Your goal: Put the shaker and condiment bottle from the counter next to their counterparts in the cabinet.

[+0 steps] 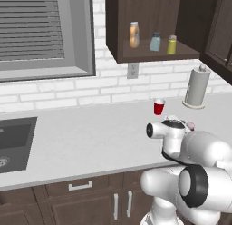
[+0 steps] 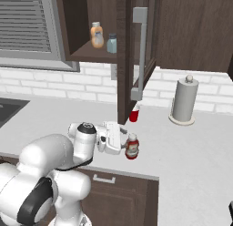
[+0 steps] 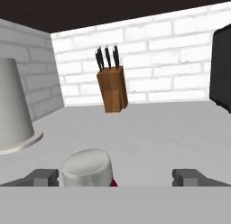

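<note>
The red condiment bottle (image 2: pixel 132 147) with its white cap (image 3: pixel 86 168) stands upright on the pale counter (image 2: pixel 191 147) near the front edge. My gripper (image 2: pixel 123 144) is level with it and open. In the hand view the cap sits between the finger tips (image 3: pixel 43 177), closer to the left one, and neither touches it. The yellow-green shaker (image 1: pixel 171 45) stands on the shelf of the dark cabinet (image 1: pixel 149 51), just right of the pale blue-grey shaker (image 1: pixel 155 41). The orange bottle (image 1: pixel 134 34) stands further left on the same shelf.
The open cabinet door (image 2: pixel 129 52) hangs over the counter above the arm. A red cup (image 1: pixel 158 106) and a paper towel holder (image 1: pixel 197 87) stand near the wall. A knife block (image 3: pixel 112 85) is at the far wall, the sink (image 1: pixel 13 142) far left.
</note>
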